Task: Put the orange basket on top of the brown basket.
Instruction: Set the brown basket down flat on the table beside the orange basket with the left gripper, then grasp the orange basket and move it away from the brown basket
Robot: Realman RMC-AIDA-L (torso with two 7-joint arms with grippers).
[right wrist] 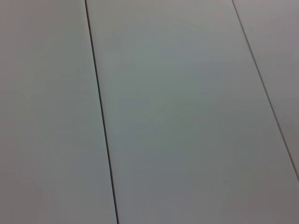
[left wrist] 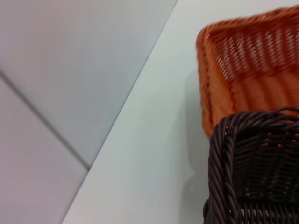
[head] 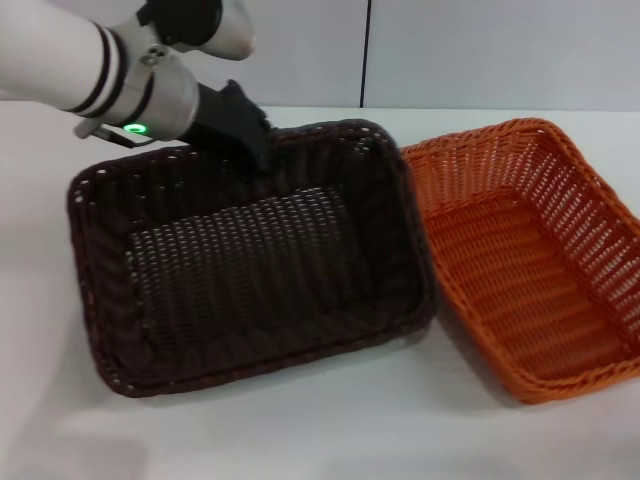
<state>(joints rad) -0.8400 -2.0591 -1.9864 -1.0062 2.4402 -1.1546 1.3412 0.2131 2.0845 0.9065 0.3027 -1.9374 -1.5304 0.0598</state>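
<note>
The brown basket (head: 110, 290) is tilted, its far side lifted off the white table, left of centre in the head view. The orange basket (head: 520, 280) stands beside it on the right, and their near corners touch or almost touch. My left gripper (head: 262, 148) holds the brown basket's far rim, black against the dark weave. The left wrist view shows a corner of the brown basket (left wrist: 233, 163) with the orange basket (left wrist: 243, 60) behind it. My right gripper is out of view; its wrist camera sees only wall.
The white table (head: 330, 430) has bare surface in front of both baskets. A grey panelled wall (head: 480, 50) with a dark seam runs behind the table. The orange basket's right side reaches the head view's edge.
</note>
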